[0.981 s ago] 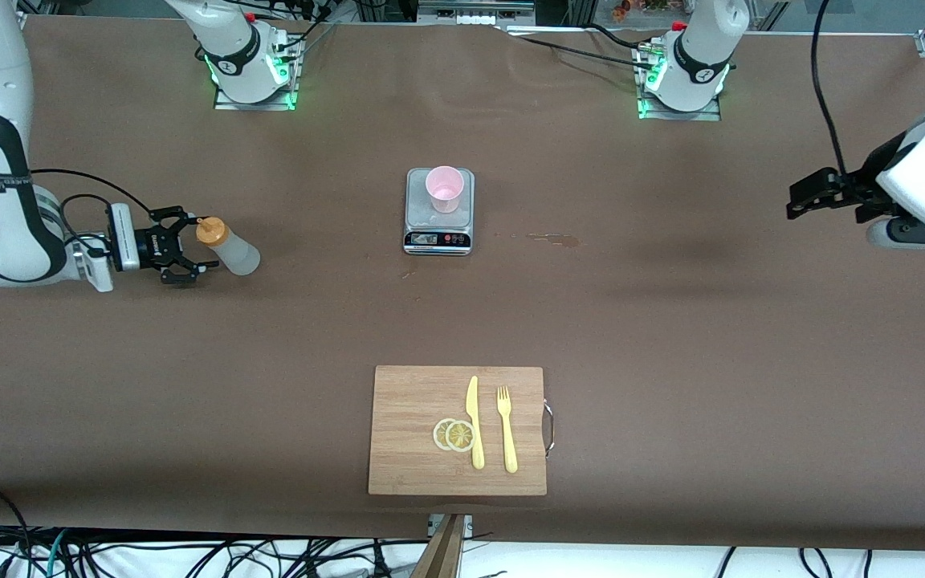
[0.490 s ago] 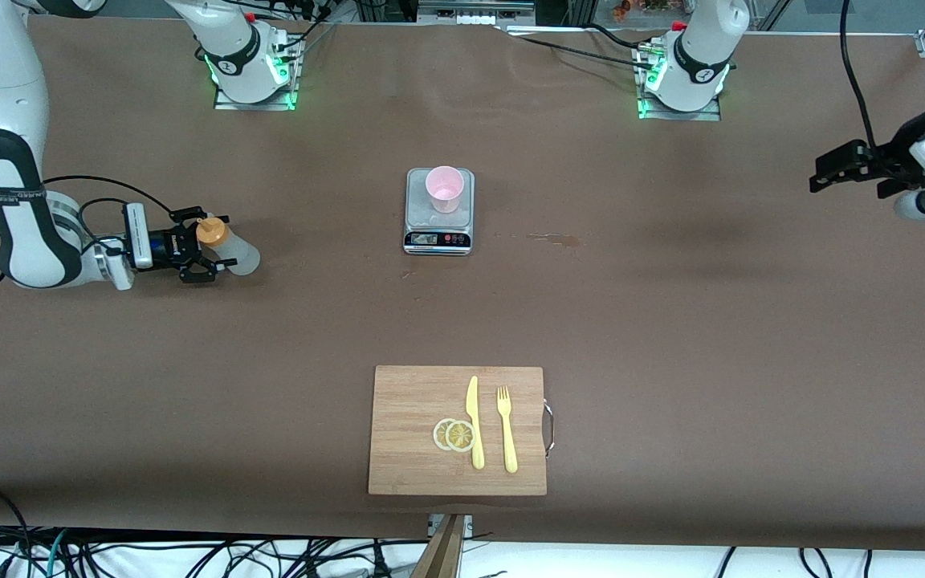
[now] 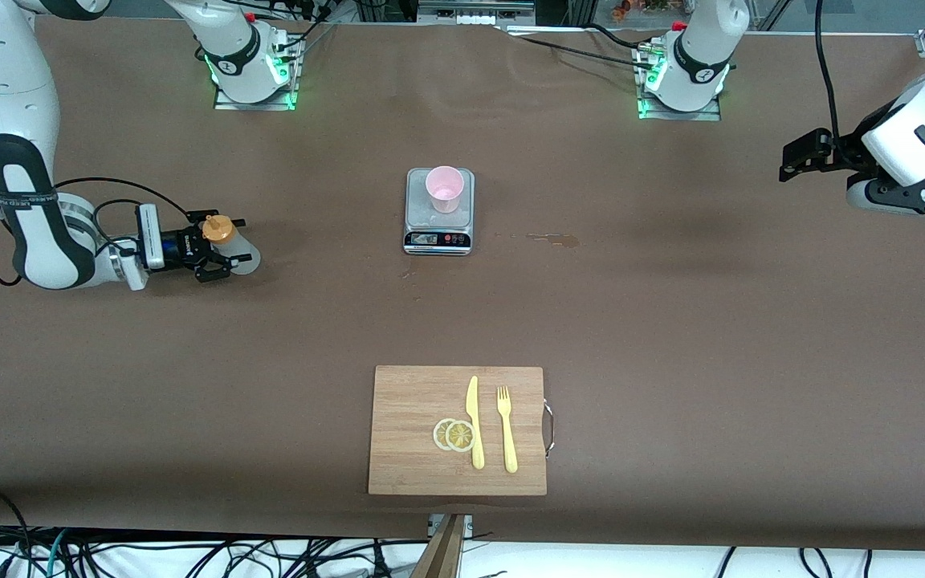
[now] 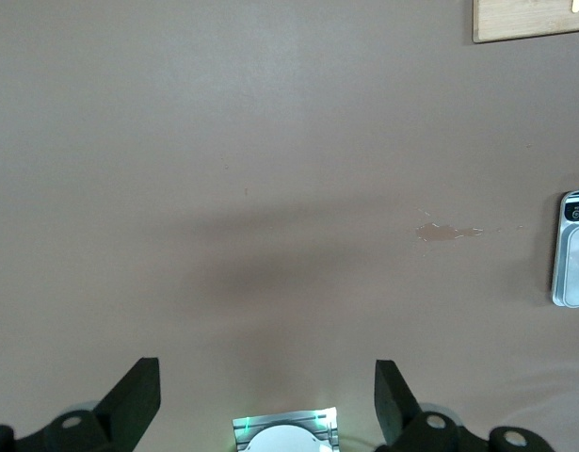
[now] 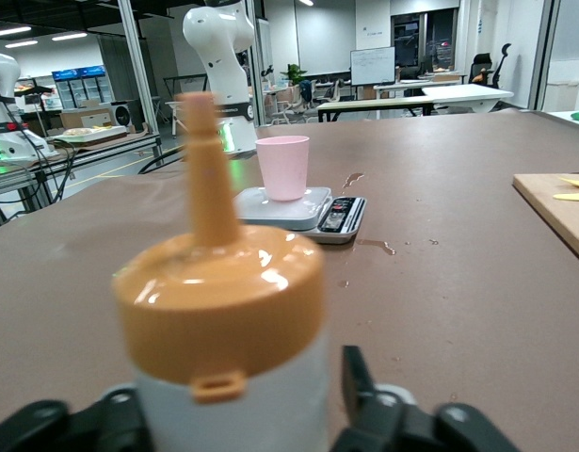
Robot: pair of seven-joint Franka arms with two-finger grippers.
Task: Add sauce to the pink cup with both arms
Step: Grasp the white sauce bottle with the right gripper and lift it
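Front view: right gripper (image 3: 222, 248), arm low and level, jaws straddling the upright sauce bottle (image 3: 231, 246), grip uncertain. Pink cup (image 3: 444, 189) on scale (image 3: 439, 211).
Left wrist view: left gripper (image 4: 267, 400) spread wide, empty, above bare table (image 4: 270, 188).
Right wrist view: bottle fills the foreground.

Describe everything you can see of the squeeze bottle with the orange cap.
The small translucent whitish plastic squeeze bottle has an orange cap with a slim, tapered nozzle. It stands upright on the brown table, toward the right arm's end. The right end effector straddles its body, one black finger on each side; whether they already press it is unclear. What it holds inside cannot be seen.
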